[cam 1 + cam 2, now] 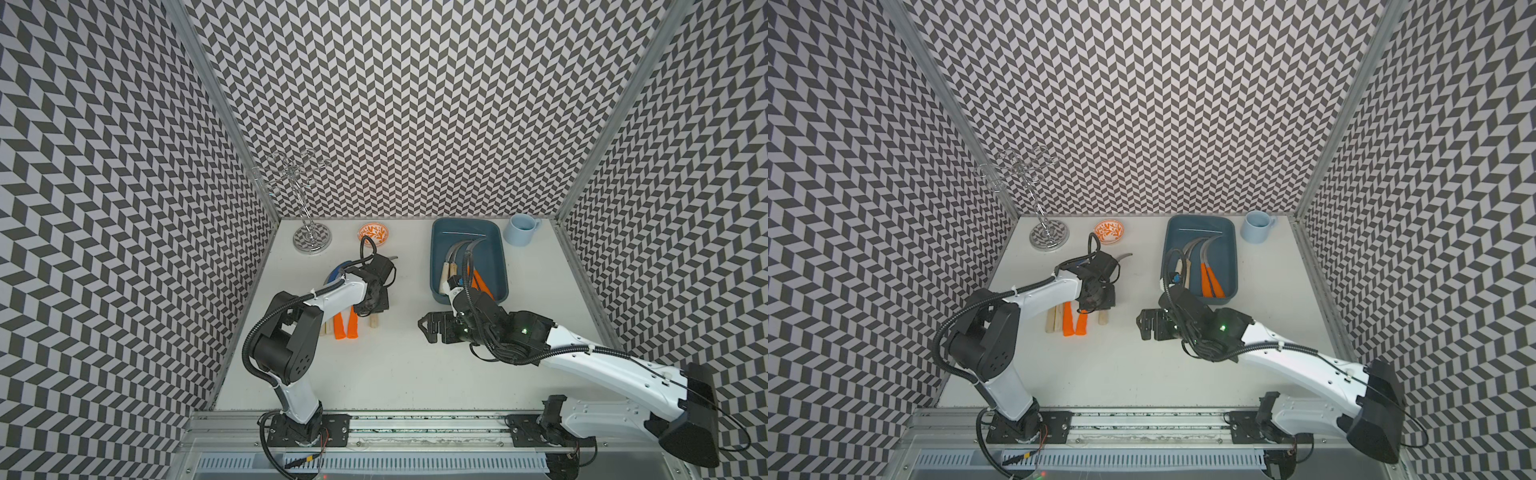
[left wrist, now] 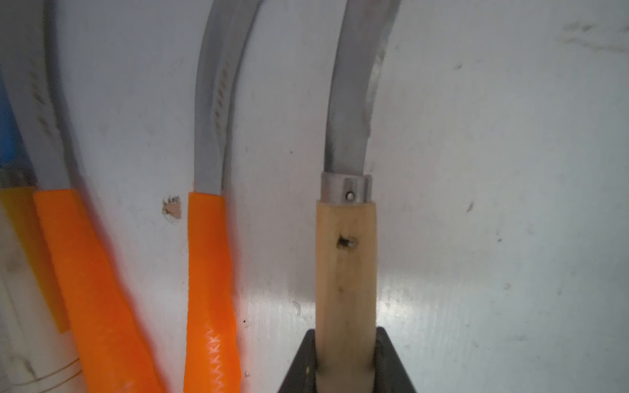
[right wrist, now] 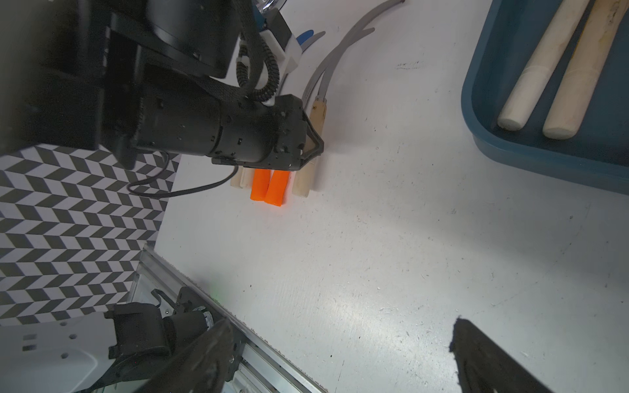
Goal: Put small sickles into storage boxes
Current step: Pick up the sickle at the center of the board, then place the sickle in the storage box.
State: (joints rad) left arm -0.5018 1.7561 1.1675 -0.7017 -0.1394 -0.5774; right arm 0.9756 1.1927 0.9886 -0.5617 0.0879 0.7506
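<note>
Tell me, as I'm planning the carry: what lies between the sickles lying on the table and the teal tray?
Nothing: bare table between sickles and tray, in both top views.

— Any writing to read here?
— None. The orange sickle handle [image 2: 209,289] shows only a moulded zigzag, no letters.
— And the bowl [image 1: 373,232]?
— Orange leaf pattern, nothing legible; the teal tray [image 1: 496,253] bears no label either.
</note>
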